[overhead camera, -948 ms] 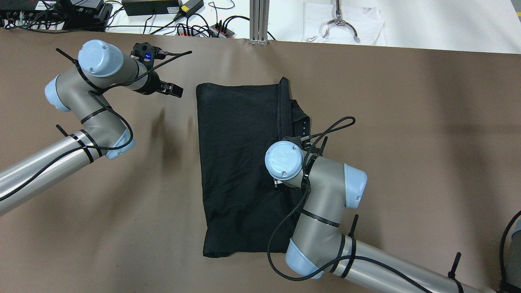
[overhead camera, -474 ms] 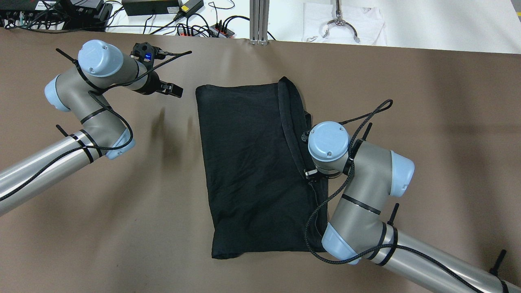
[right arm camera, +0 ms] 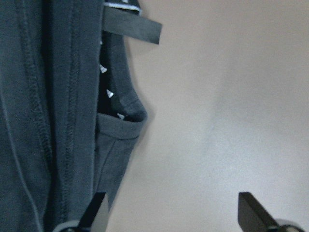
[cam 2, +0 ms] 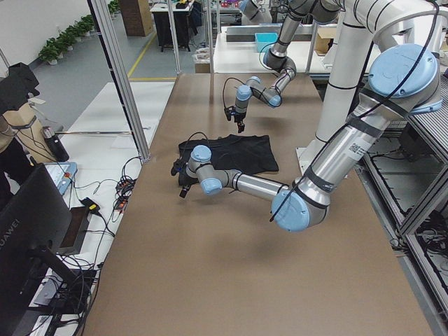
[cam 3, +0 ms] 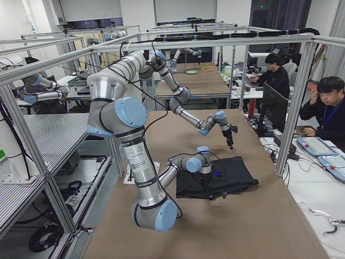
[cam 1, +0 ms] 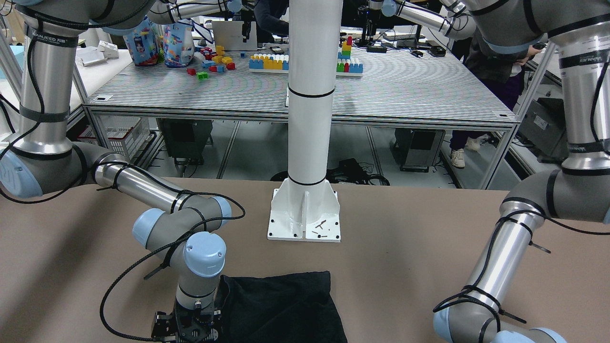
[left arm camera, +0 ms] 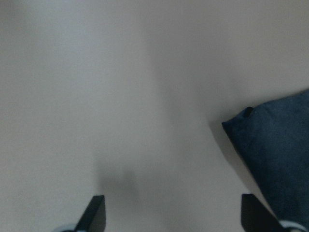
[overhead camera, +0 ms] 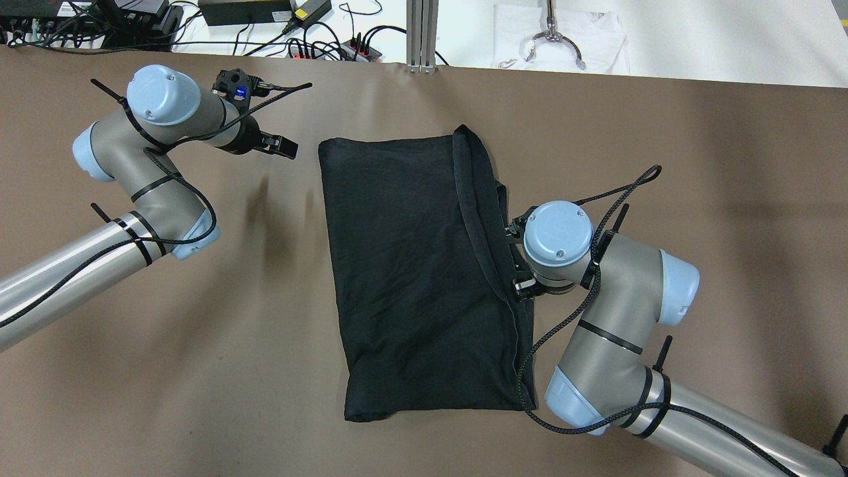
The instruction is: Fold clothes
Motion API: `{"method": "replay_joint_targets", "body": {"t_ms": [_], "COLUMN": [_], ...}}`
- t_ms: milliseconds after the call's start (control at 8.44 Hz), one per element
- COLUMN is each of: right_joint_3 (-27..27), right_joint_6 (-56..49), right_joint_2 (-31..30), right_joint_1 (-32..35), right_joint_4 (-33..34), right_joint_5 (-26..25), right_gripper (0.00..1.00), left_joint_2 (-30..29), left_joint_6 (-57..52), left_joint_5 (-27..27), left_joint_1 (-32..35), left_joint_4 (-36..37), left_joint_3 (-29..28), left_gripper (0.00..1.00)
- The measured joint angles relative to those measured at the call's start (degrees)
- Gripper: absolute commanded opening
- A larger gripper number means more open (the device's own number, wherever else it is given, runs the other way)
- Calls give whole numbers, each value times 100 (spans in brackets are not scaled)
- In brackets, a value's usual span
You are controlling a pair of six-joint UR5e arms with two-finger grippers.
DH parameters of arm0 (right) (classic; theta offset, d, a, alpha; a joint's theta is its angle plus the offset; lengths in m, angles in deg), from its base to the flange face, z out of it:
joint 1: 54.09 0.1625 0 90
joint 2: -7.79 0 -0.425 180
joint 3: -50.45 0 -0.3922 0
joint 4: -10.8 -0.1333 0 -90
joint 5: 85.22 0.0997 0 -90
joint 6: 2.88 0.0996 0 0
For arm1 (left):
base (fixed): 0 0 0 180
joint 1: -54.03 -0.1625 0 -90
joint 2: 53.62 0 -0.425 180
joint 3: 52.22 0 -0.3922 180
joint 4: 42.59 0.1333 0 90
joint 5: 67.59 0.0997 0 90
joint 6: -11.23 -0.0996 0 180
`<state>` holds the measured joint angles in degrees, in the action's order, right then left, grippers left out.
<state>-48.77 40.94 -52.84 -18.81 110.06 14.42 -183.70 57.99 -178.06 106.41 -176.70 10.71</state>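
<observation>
Black garment at risk of a half-grip: right hand spread wide and empty at the cloth's 3 o'clock edge, one fingertip over the layered hem, the other over bare bench. Could close on the top layer alone, or on the loose tag strip, and drag the stack askew instead of folding it. Could also bunch the limp cloth if pushed rather than pinched. Left hand, likewise spread and empty, hovering off the 10 o'clock corner, probably too far to pin anything down. Lies flat mid-bench, apparently doubled into a tall rectangle; matte, faintly creased, with a stitched hem band running from 12 toward 5 o'clock and an under-layer peeking out at 3.
</observation>
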Motion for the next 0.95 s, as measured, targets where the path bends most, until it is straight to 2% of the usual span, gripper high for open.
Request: {"method": "replay_joint_targets", "body": {"t_ms": [118, 237, 355, 592, 829, 948], "right_joint_3": [-189, -342, -428, -480, -483, -480], "right_joint_6": [47, 255, 717, 1372, 1506, 1523], "right_joint_2": [28, 109, 180, 154, -145, -258], "right_joint_1": [-12, -92, -252, -512, -647, -692], "right_joint_4": [15, 25, 10, -200, -661, -815], "right_joint_5": [25, 53, 73, 76, 49, 34], "right_gripper": [92, 81, 62, 35, 31, 24], "left_joint_2": [0, 0, 0, 0, 0, 4], "left_joint_6": [0, 0, 0, 0, 0, 0], "left_joint_5": [0, 0, 0, 0, 0, 0], "left_joint_1": [0, 0, 0, 0, 0, 0], "left_joint_4": [-1, 2, 5, 7, 4, 1], "left_joint_3": [0, 0, -3, -7, -3, 0], "left_gripper": [100, 100, 100, 100, 100, 100]}}
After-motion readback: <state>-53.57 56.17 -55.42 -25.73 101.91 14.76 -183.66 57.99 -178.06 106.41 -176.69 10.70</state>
